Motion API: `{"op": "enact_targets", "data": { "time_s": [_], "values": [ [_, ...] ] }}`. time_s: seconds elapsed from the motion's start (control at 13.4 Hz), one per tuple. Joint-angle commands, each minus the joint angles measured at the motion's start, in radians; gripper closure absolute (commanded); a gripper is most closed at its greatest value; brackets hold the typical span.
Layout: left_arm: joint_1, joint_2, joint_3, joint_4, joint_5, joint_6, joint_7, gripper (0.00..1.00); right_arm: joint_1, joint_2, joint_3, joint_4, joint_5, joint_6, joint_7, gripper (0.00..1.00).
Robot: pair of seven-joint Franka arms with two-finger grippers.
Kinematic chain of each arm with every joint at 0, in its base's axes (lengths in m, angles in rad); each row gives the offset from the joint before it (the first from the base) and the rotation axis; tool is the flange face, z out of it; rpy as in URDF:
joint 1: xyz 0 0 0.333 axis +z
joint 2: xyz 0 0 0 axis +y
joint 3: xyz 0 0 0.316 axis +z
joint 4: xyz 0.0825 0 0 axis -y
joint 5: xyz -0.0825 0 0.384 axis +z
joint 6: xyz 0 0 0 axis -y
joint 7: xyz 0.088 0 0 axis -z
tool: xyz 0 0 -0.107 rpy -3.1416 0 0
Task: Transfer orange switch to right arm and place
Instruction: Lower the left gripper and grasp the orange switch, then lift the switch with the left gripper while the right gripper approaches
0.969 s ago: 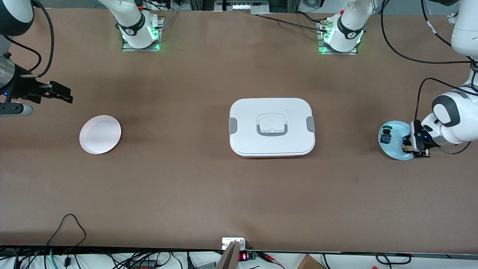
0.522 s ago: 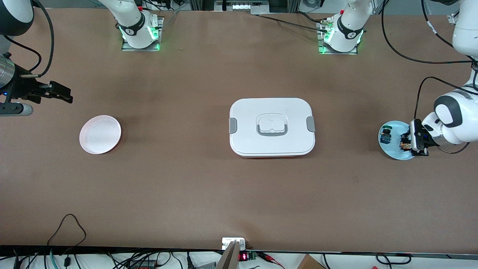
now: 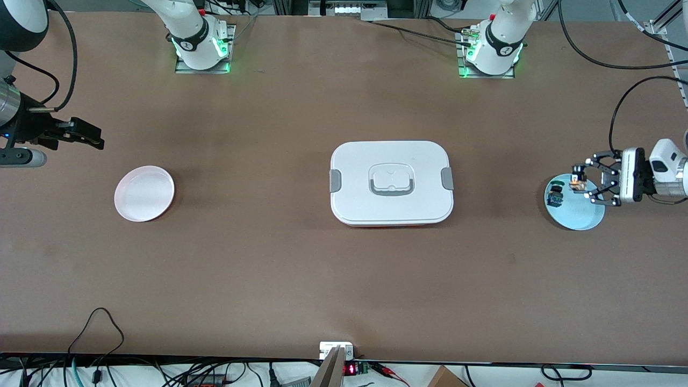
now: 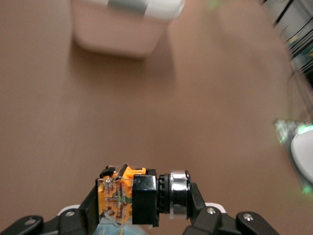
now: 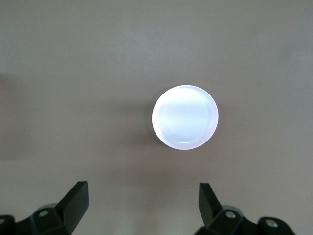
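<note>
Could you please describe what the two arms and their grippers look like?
Both are white Franka arms with dark grey joint bands, on bases lit green. The left gripper has a white body and black linkage jaws, and a black cable loops above it. The right gripper is black, on a silver wrist trailing black cables.

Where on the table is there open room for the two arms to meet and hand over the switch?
Bare table lies between the pink plate and white box, and between that box and the blue plate. Crowded: the blue plate, under the left end effector.
</note>
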Motion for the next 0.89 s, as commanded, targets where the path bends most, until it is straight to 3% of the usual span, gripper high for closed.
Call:
{"op": "enact_targets", "data": {
  "time_s": [0.0, 0.15, 0.3, 0.52, 0.82],
  "values": [
    [0.024, 0.013, -0.135, 0.008, -0.164, -0.156, 0.046, 1.00, -0.002, 0.004, 0.009, 0.009, 0.011, -0.001, 0.008, 0.00],
    [0.026, 0.007, -0.200, -0.025, -0.376, -0.189, 0.041, 1.00, -0.007, 0.011, 0.009, 0.009, 0.020, -0.001, 0.006, 0.00],
    [0.030, -0.030, -0.304, -0.045, -0.486, -0.172, 0.015, 1.00, -0.034, 0.009, -0.006, 0.009, 0.141, -0.012, -0.004, 0.00],
    [0.024, -0.101, -0.408, -0.220, -0.768, -0.053, -0.048, 1.00, -0.068, 0.009, -0.007, 0.000, 0.261, -0.082, -0.003, 0.00],
    [0.030, -0.105, -0.573, -0.292, -0.921, 0.070, -0.046, 1.00, -0.053, 0.018, 0.008, -0.003, 0.477, -0.128, -0.004, 0.00]
  ]
}}
